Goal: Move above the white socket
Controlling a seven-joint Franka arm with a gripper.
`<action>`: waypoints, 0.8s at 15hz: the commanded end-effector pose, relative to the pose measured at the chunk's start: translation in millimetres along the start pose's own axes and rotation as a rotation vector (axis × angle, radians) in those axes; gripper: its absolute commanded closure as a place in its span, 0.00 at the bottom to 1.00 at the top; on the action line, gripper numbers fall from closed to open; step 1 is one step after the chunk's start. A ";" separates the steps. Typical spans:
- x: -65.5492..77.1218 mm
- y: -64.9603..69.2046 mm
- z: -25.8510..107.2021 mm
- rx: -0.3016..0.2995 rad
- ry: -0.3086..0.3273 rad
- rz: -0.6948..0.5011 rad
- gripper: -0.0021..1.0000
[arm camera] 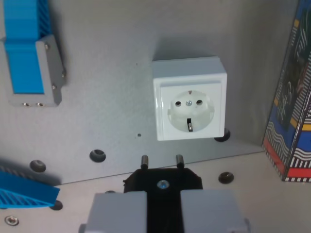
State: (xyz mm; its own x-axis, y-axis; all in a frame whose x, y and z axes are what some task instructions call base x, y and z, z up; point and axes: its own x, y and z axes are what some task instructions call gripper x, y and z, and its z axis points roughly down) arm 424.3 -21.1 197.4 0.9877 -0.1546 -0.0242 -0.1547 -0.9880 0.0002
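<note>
The white socket (190, 98) is a square box mounted on the grey plate (112, 107), a little right of the middle of the wrist view. Its round recess faces the camera with two pin holes and an earth clip. At the bottom edge my gripper (163, 206) is shut on a black plug (163, 180), whose two metal pins point up toward the socket. The pins end a short way below the socket's lower edge and slightly to its left. Grey finger pads (119, 211) flank the plug body.
A blue and grey block (31, 58) is fixed at the wrist view's upper left. A blue ribbed piece (24, 191) lies at the lower left. A patterned colourful box (294, 107) stands along the right edge. Several bolt holes (97, 155) dot the plate.
</note>
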 end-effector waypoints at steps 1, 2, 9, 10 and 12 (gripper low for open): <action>-3.7 8.2 14.9 0.005 0.088 -0.031 1.00; -4.6 9.3 19.0 0.005 0.091 -0.033 1.00; -10.6 17.4 48.0 0.007 0.093 -0.044 1.00; -11.4 18.5 51.8 0.007 0.092 -0.043 1.00; -12.9 20.6 59.1 0.009 0.092 -0.042 1.00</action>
State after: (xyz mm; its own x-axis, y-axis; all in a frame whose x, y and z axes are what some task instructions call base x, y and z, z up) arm 410.3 -33.9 145.8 0.9897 -0.1406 -0.0275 -0.1407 -0.9901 -0.0013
